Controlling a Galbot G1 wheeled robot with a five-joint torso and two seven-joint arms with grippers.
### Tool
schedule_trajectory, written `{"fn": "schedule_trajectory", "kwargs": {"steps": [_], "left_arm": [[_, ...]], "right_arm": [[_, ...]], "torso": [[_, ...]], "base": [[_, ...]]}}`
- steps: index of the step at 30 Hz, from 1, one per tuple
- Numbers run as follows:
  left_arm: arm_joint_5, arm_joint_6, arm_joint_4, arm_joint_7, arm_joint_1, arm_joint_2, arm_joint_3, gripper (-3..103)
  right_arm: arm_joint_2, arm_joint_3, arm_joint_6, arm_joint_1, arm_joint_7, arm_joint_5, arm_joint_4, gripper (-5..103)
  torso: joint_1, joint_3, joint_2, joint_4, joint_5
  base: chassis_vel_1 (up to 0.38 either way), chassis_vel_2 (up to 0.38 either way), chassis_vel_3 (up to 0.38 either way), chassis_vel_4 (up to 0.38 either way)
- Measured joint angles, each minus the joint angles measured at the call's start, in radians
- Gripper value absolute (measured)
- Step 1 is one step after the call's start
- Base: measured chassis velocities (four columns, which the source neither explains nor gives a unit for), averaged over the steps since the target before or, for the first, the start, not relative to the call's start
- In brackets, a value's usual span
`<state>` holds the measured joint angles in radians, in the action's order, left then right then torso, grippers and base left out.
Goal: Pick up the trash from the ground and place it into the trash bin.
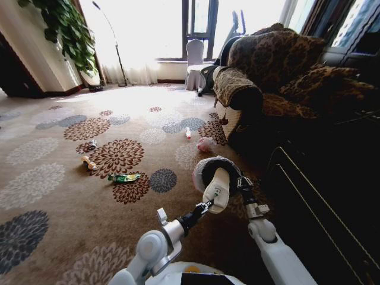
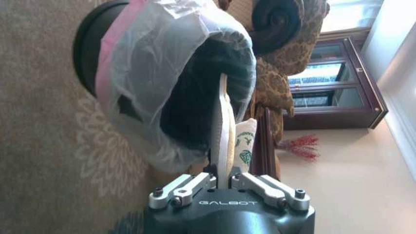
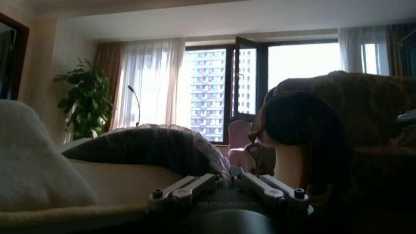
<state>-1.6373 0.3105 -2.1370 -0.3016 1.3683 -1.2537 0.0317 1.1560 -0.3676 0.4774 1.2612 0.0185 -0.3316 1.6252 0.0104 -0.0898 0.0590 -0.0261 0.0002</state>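
Green wrapper [image 1: 124,177] & other trash lie on carpet, well left of left tool [image 1: 209,206]. Left tool is clenched on white flat packet [image 1: 218,189], held at trash bin [image 1: 215,172] mouth, likely for dropping. Right tool [image 1: 243,183] grips bin rim, prob. to steady it.
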Motion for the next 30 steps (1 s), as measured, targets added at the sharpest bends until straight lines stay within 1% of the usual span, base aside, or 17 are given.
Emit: {"fn": "schedule_trajectory", "kwargs": {"steps": [5,8,10,11,14,16,17,18,20,21,22,24,25,27,28,29,30], "left_arm": [[0.000,-0.035,0.077,0.017,-0.070,-0.027,-0.013,4],[-0.025,-0.054,0.114,0.021,-0.109,-0.044,-0.010,20],[-0.031,-0.054,0.115,0.022,-0.112,-0.044,-0.012,20],[-0.048,-0.047,0.115,0.028,-0.114,-0.037,-0.017,30],[-0.052,-0.035,0.109,0.053,-0.106,-0.024,-0.026,36],[-0.047,-0.022,0.093,0.076,-0.085,-0.015,-0.031,47],[-0.047,-0.022,0.093,0.076,-0.085,-0.015,-0.031,47],[-0.043,-0.021,0.090,0.079,-0.079,-0.013,-0.033,53],[0.045,-0.026,0.085,0.123,-0.057,-0.001,-0.043,64],[0.045,-0.026,0.085,0.123,-0.057,-0.001,-0.043,64],[0.086,-0.027,0.078,0.147,-0.047,0.006,-0.044,69],[0.209,-0.040,0.045,0.217,-0.023,0.025,-0.040,80],[0.209,-0.040,0.045,0.217,-0.023,0.025,-0.040,80],[0.486,-0.154,0.023,0.356,0.015,0.067,-0.018,90],[0.558,-0.186,0.023,0.392,0.024,0.079,-0.005,90],[0.558,-0.186,0.023,0.392,0.024,0.079,-0.005,90],[0.735,-0.260,0.019,0.468,0.043,0.114,0.041,95]], "right_arm": [[-0.010,-0.001,-0.003,0.032,-0.001,0.007,0.019,0],[-0.010,-0.010,-0.003,0.055,0.000,0.010,0.026,0],[-0.010,-0.013,-0.003,0.059,0.000,0.010,0.027,0],[-0.010,-0.017,-0.003,0.064,0.000,0.010,0.027,0],[-0.011,-0.022,-0.003,0.066,0.000,0.011,0.027,0],[-0.010,-0.024,-0.002,0.064,0.000,0.009,0.024,0],[-0.010,-0.024,-0.002,0.064,0.000,0.009,0.024,0],[-0.010,-0.025,-0.002,0.063,0.000,0.009,0.023,0],[-0.008,-0.027,-0.001,0.061,0.000,0.008,0.020,0],[-0.008,-0.027,-0.001,0.061,0.000,0.008,0.020,0],[-0.007,-0.029,-0.001,0.062,0.000,0.008,0.020,0],[-0.002,-0.041,-0.002,0.071,0.000,0.003,0.022,0],[-0.002,-0.041,-0.002,0.071,0.000,0.003,0.022,0],[0.001,-0.060,-0.003,0.088,0.000,-0.022,0.027,0],[0.001,-0.065,-0.005,0.092,0.000,-0.025,0.028,0],[0.001,-0.065,-0.005,0.092,0.000,-0.025,0.028,0],[0.000,-0.079,-0.008,0.101,0.000,-0.027,0.029,0]], "torso": [[0.000,0.000,0.000,0.0006,-0.0002],[0.000,0.000,0.000,0.0003,-0.0002],[0.000,0.000,0.000,0.0003,-0.0001],[0.000,0.000,0.000,0.0005,-0.0002],[0.000,0.000,0.000,0.0005,-0.0001],[0.000,0.000,0.000,0.0001,-0.0001],[0.000,0.000,0.000,0.0001,-0.0001],[0.000,0.000,0.000,0.0001,-0.0001],[0.000,0.000,0.000,0.0003,-0.0002],[0.000,0.000,0.000,0.0003,-0.0002],[0.000,0.000,0.000,0.0003,-0.0003],[0.000,0.000,0.000,0.0001,-0.0002],[0.000,0.000,0.000,0.0001,-0.0002],[0.000,0.000,0.000,0.0004,-0.0003],[0.000,0.000,0.000,0.0004,-0.0003],[0.000,0.000,0.000,0.0004,-0.0003],[0.000,0.000,0.000,0.0003,-0.0004]], "base": [[0.000,0.000,0.000,0.000],[0.000,0.000,0.000,0.000],[0.000,0.000,0.000,0.000],[0.000,0.000,0.000,0.000],[0.000,0.000,0.000,0.000],[0.000,0.000,0.000,0.000],[0.000,0.000,0.000,0.000],[0.000,0.000,0.000,0.000],[0.000,0.000,0.000,0.000],[0.000,0.000,0.000,0.000],[0.000,0.000,0.000,0.000],[0.000,0.000,0.000,0.000],[0.000,0.000,0.000,0.000],[0.000,0.000,0.000,0.000],[0.000,0.000,0.000,0.000],[0.000,0.000,0.000,0.000],[0.000,0.000,0.000,0.000]]}}
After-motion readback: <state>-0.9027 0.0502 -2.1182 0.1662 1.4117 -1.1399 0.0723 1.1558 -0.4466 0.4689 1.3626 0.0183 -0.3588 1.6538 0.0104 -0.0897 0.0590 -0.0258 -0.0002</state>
